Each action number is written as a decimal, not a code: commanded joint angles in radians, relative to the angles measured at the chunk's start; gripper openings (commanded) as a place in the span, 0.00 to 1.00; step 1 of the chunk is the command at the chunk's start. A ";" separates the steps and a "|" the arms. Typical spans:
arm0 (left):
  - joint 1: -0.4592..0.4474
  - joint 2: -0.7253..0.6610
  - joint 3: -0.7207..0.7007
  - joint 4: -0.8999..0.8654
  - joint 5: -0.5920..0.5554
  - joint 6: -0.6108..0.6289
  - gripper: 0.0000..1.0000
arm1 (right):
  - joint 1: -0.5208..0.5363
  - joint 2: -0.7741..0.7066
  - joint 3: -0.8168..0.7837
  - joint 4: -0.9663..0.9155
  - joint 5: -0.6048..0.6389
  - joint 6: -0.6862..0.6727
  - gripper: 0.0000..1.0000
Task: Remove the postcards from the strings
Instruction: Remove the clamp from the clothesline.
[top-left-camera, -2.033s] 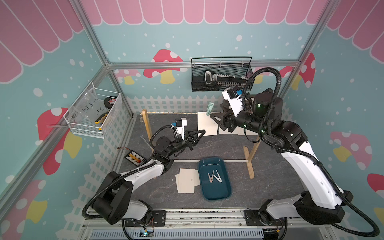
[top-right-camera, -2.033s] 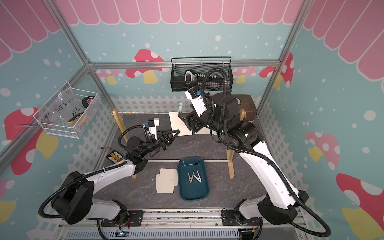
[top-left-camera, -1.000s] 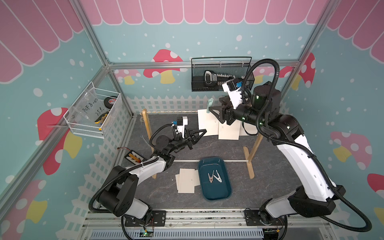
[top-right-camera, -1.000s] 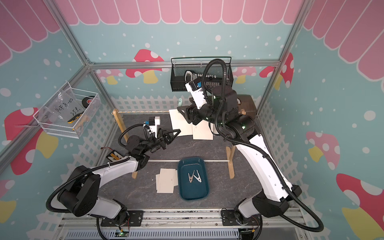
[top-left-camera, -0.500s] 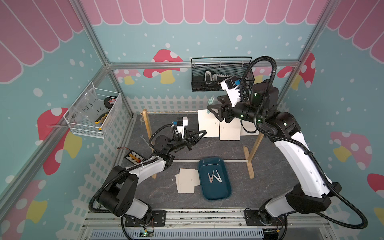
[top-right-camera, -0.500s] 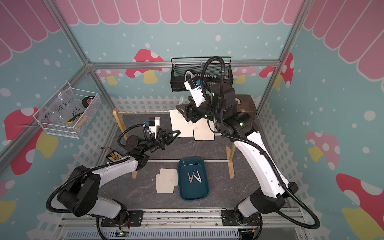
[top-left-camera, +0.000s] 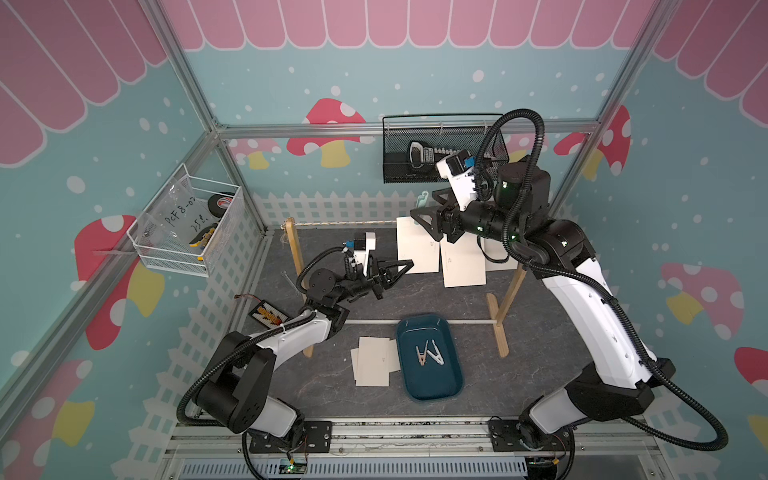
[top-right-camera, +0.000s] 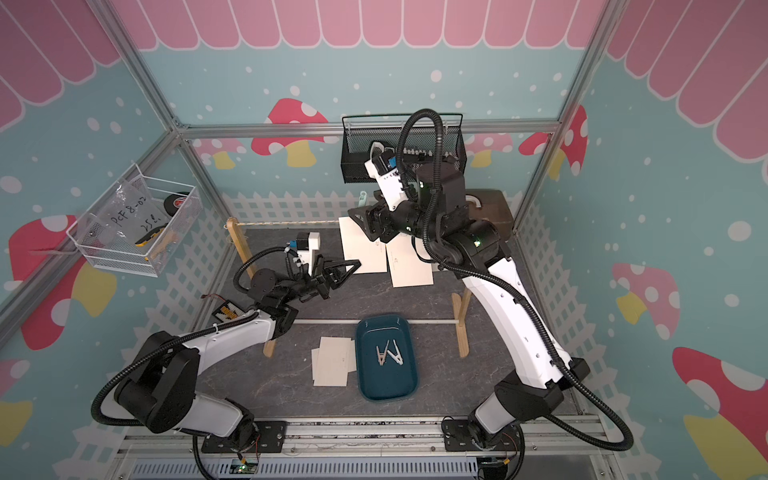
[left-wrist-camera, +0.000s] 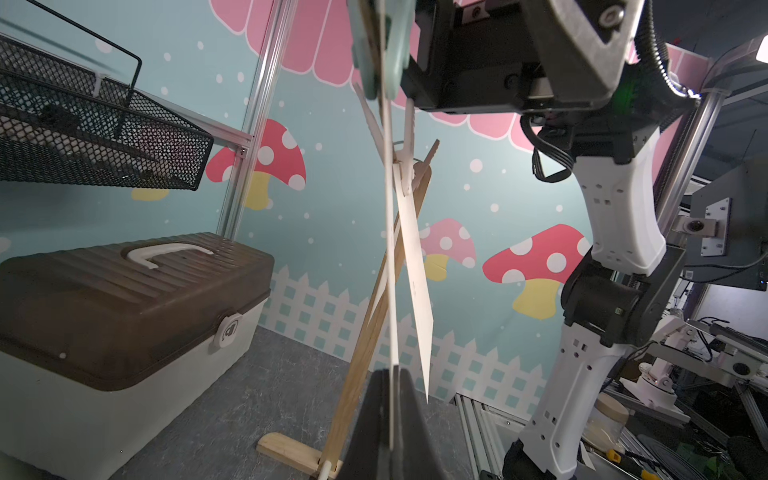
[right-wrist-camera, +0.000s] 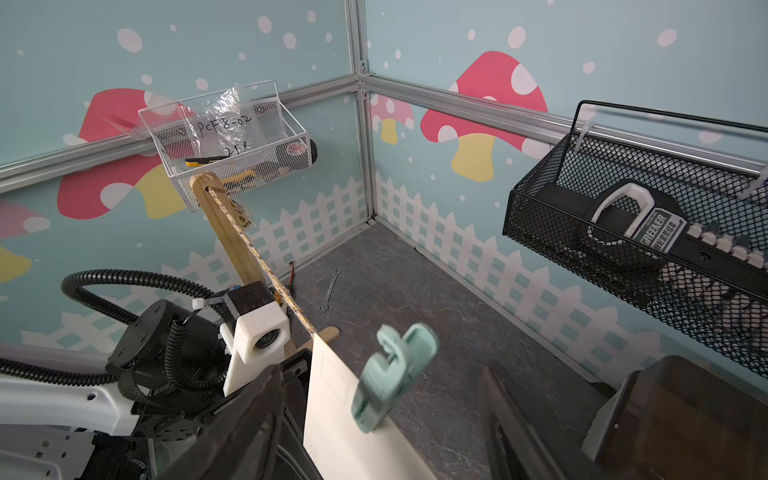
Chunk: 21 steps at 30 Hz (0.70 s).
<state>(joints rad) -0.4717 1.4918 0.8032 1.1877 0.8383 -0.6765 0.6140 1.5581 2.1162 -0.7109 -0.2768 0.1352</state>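
The left gripper (top-left-camera: 409, 263) is clamped shut on the lower corner of the postcard (top-left-camera: 417, 249) hanging from the twine (top-left-camera: 340, 223), while the right gripper (right-wrist-camera: 380, 395) stands open astride its mint clothespin (right-wrist-camera: 395, 374) on that twine, which probably needs squeezing next to free the card.

Robot lab test cell: aluminium frame (top-left-camera: 266, 132), mushroom-print wall panels (top-left-camera: 415, 70), bolted base rail (top-left-camera: 407, 430), cluttered benches (left-wrist-camera: 706, 353) beyond.

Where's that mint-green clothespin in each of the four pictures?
Top view: mint-green clothespin where the bare string meets the postcard.
Top view: same spot, atop that postcard.
Left wrist: seen from beneath, over the postcard's edge.
Right wrist: close up, clipped on it.
Shared landmark: that postcard.
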 joint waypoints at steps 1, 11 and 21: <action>0.001 -0.001 0.028 0.027 0.034 -0.003 0.00 | -0.006 0.026 0.031 -0.013 -0.020 0.011 0.73; 0.002 -0.003 0.030 0.030 0.042 -0.008 0.00 | -0.005 0.048 0.051 -0.014 -0.065 0.020 0.72; 0.001 -0.004 0.034 0.026 0.040 -0.007 0.00 | -0.006 0.023 0.050 -0.011 -0.123 -0.014 0.66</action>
<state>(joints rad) -0.4717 1.4918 0.8085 1.1912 0.8501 -0.6773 0.6140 1.6012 2.1418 -0.7181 -0.3649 0.1432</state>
